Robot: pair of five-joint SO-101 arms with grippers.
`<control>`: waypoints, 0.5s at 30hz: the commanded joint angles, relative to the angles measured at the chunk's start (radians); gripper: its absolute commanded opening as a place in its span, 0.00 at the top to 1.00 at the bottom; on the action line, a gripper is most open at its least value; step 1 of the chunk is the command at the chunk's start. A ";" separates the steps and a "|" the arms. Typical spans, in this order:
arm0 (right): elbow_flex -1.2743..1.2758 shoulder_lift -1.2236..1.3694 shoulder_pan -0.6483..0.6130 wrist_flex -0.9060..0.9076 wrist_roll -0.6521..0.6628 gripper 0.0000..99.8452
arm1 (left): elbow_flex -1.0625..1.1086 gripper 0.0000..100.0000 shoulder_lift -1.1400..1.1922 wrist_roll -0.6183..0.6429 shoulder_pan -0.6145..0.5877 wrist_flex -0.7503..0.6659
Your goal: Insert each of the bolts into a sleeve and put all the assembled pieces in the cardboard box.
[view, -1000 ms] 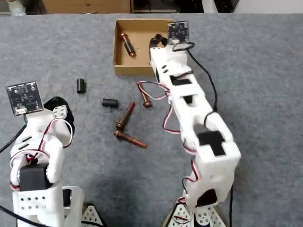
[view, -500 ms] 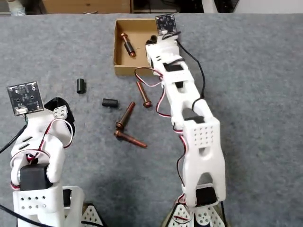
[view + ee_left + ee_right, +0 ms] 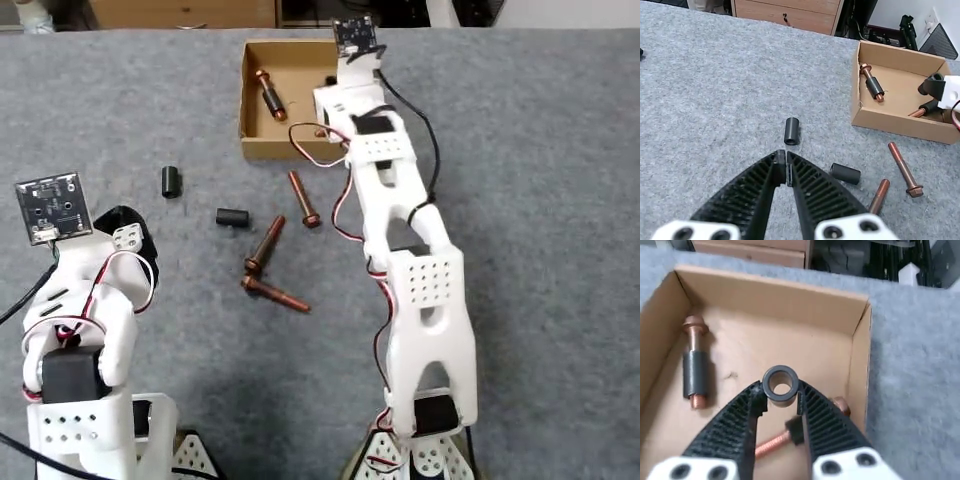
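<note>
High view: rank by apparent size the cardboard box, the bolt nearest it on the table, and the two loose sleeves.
1. cardboard box
2. bolt
3. sleeve nearer the bolts and other sleeve: they look alike, so not ranked.

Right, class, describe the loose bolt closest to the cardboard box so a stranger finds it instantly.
Find the cardboard box on the grey table. Just outside its near wall lies one copper bolt. Unlike the other two bolts, whose heads almost meet, it lies alone.
</note>
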 commanded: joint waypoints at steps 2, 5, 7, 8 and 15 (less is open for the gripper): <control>-0.056 -0.214 0.013 0.158 -0.060 1.00 | -0.017 0.98 -0.008 -0.008 -0.008 -0.003; -0.056 -0.285 0.030 0.245 -0.089 1.00 | -0.017 0.98 -0.001 -0.008 -0.002 -0.003; -0.054 -0.329 0.038 0.315 -0.084 1.00 | -0.017 0.98 0.001 -0.008 -0.002 -0.003; -0.054 -0.352 0.041 0.358 -0.084 1.00 | -0.017 0.98 0.001 -0.008 -0.002 -0.003; -0.061 -0.473 0.062 0.675 -0.083 1.00 | -0.017 0.92 0.002 0.002 0.002 -0.002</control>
